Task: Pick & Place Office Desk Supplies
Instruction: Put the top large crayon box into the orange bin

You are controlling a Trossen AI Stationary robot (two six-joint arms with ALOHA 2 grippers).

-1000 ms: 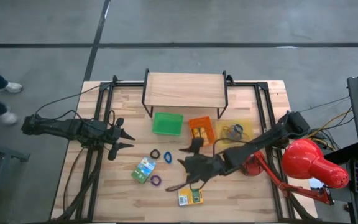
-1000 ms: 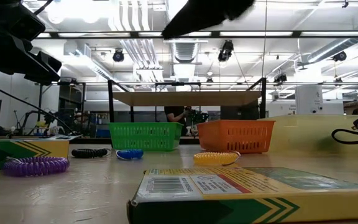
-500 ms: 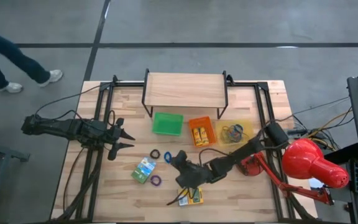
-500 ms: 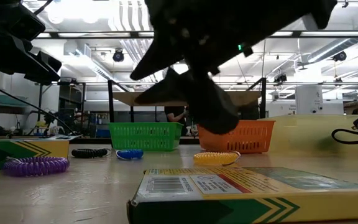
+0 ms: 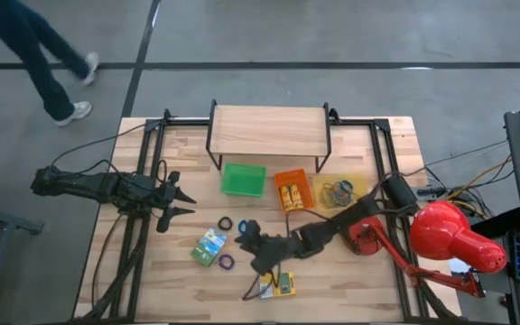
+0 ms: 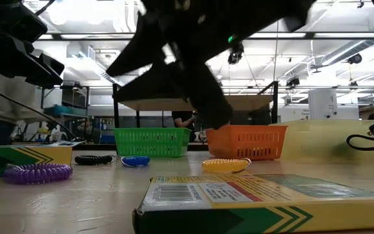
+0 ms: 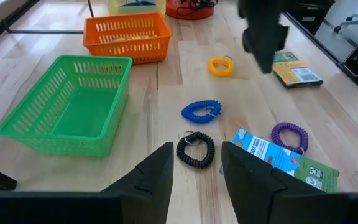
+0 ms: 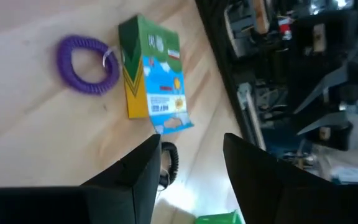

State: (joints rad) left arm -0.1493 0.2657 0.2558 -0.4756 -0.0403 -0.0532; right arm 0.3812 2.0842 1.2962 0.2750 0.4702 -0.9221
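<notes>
Coiled rubber-band loops lie flat on the wooden table: black (image 7: pixel 195 149), blue (image 7: pixel 201 112), yellow-orange (image 7: pixel 220 65) and purple (image 8: pixel 86 56). A green printed box (image 8: pixel 154 87) lies beside the purple loop. A yellow box (image 5: pixel 278 286) lies near the front edge. My right gripper (image 5: pixel 249 246) hangs open above the table between the blue loop and the yellow box, and touches nothing. In its wrist view the gripper (image 8: pixel 191 146) looks toward the green box and the purple loop. My left gripper (image 5: pixel 174 200) waits open at the table's left.
A green tray (image 5: pixel 244 180), an orange tray (image 5: pixel 292 190) and a yellow tray (image 5: pixel 341 190) stand in a row in front of a wooden shelf (image 5: pixel 269 131). A red desk lamp (image 5: pixel 454 236) stands at the right. A person (image 5: pixel 43 54) walks on the floor beyond the far left corner.
My right gripper has come down and moved toward the table's left edge, from beside the orange tray to above the loops, and it has rolled about its own axis. The person has walked along the far left side.
</notes>
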